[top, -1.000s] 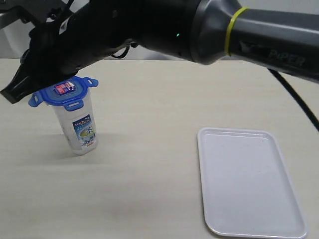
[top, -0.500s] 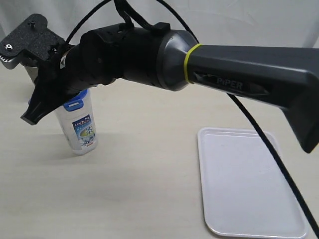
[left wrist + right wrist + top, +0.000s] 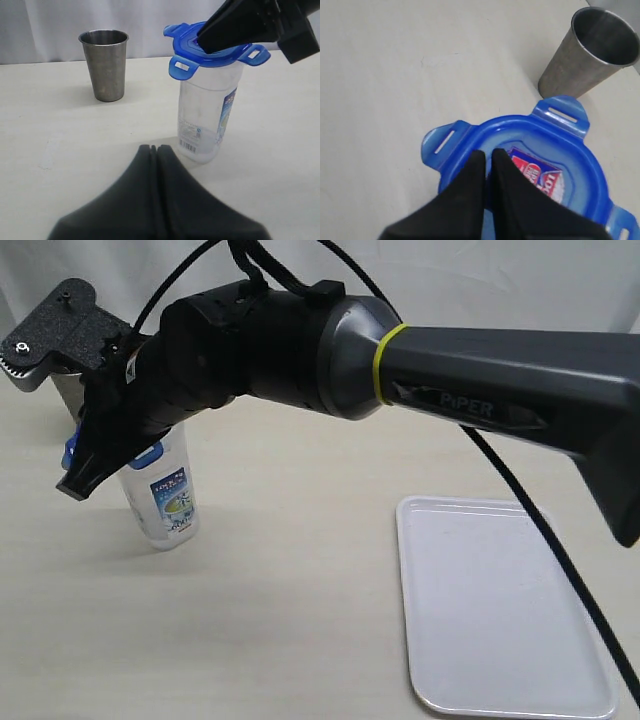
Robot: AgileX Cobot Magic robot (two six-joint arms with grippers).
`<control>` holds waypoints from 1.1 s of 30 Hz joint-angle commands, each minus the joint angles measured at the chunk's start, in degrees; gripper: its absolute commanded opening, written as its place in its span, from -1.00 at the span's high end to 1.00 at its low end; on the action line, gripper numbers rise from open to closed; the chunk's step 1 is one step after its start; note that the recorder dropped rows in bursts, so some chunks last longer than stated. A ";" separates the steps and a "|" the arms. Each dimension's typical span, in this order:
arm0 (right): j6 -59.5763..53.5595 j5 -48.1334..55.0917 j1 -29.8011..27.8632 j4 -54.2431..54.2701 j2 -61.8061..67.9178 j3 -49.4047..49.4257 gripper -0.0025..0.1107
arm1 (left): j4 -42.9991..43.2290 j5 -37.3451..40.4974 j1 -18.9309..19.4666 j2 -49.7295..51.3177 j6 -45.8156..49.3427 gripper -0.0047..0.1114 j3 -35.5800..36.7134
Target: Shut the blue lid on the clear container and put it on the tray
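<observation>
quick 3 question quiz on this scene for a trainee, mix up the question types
1. True or false: the clear container stands off the tray.
2. The right gripper tips rest on: A) blue lid B) metal cup C) tray
3. Fill in: the left gripper is ___ (open/shut).

Key: 1 true; 2 A; 3 shut

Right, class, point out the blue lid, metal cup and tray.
blue lid (image 3: 540, 172), right wrist view, on its top sticker.
metal cup (image 3: 104, 67), left wrist view, on its side wall.
tray (image 3: 500, 610), exterior view, on its bare floor.
</observation>
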 commanded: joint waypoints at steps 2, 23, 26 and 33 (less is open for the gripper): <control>0.20 0.31 -0.20 -0.90 -0.68 -0.14 0.88 | -0.06 -0.61 0.27 -0.16 0.00 0.92 0.08; 9.79 -0.08 -0.42 -13.55 -0.78 -0.14 0.88 | -0.06 -0.61 0.27 -0.16 0.00 0.92 0.08; 11.74 -0.08 -0.42 -15.98 -0.78 -0.14 0.88 | -0.06 -0.61 0.27 -0.16 0.00 0.92 0.08; 12.78 -0.18 -0.59 -18.69 -0.78 -0.14 0.88 | -0.06 -0.61 0.27 -0.16 0.00 0.92 0.08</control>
